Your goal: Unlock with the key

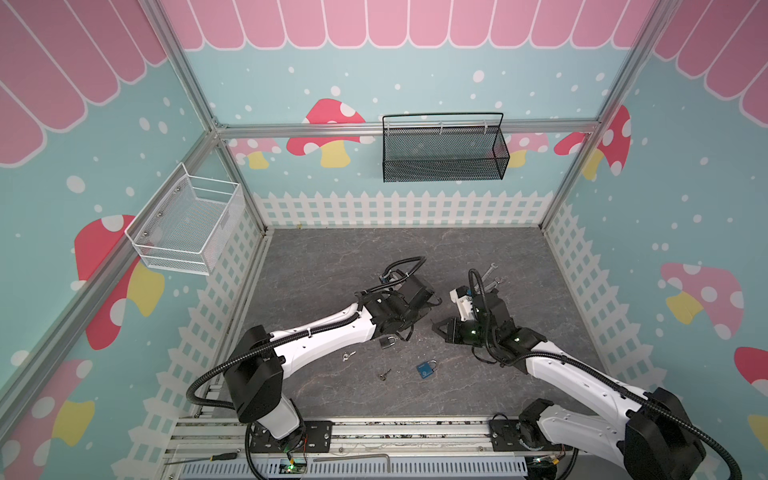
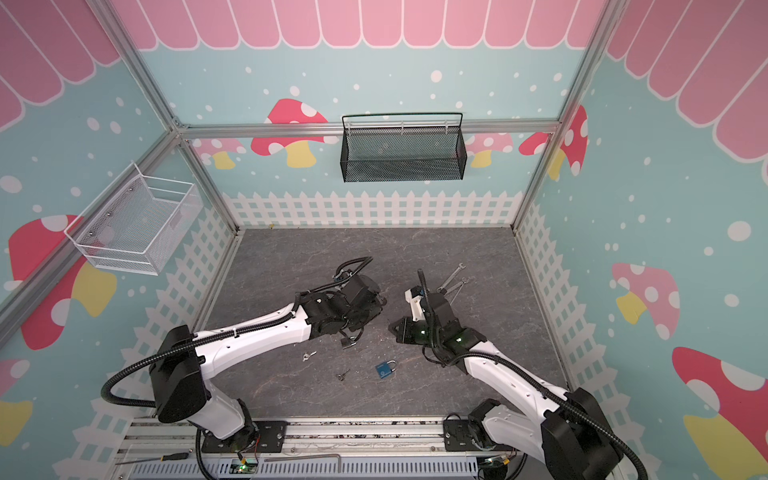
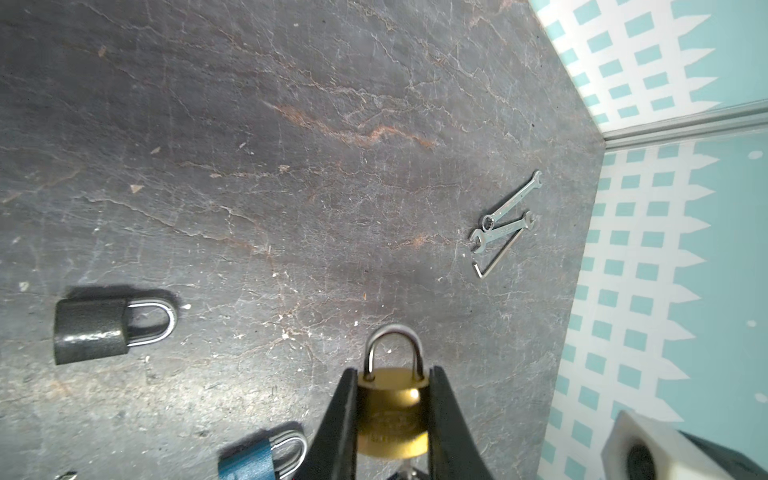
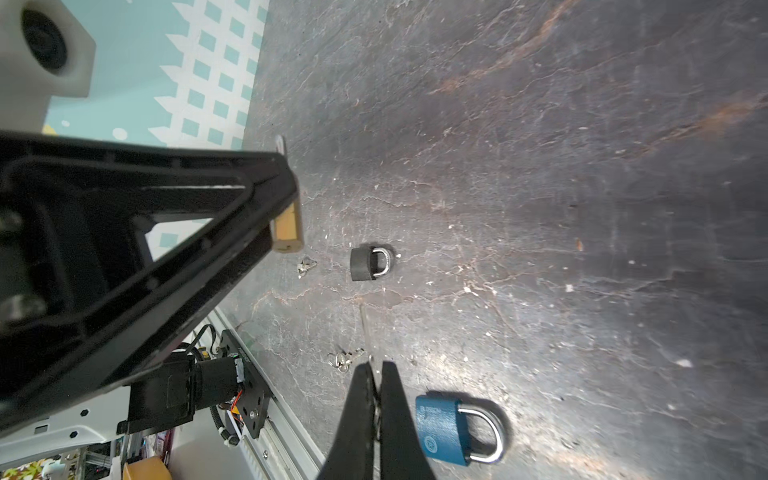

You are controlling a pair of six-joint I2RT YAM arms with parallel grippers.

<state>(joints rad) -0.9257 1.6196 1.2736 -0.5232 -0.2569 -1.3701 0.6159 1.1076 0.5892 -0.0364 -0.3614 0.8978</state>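
A brass padlock (image 3: 392, 409) with a steel shackle hangs above the floor, and my left gripper (image 3: 392, 374) is shut on its body, one finger on each side. In the right wrist view the padlock (image 4: 286, 228) shows edge-on behind the left finger. My right gripper (image 4: 376, 365) is shut on the key (image 4: 365, 328), whose thin blade sticks out edge-on past the fingertips. In both top views the two grippers, left (image 1: 434, 301) and right (image 1: 436, 326), face each other closely mid-floor; the padlock and the key are hidden there.
A black padlock (image 1: 387, 342) and a blue padlock (image 1: 427, 370) lie on the dark floor, with two loose key rings (image 1: 348, 355) (image 1: 384, 375) nearby. Wrenches (image 1: 490, 278) and a hex key (image 3: 494, 257) lie toward the right wall. Wire baskets hang on the walls.
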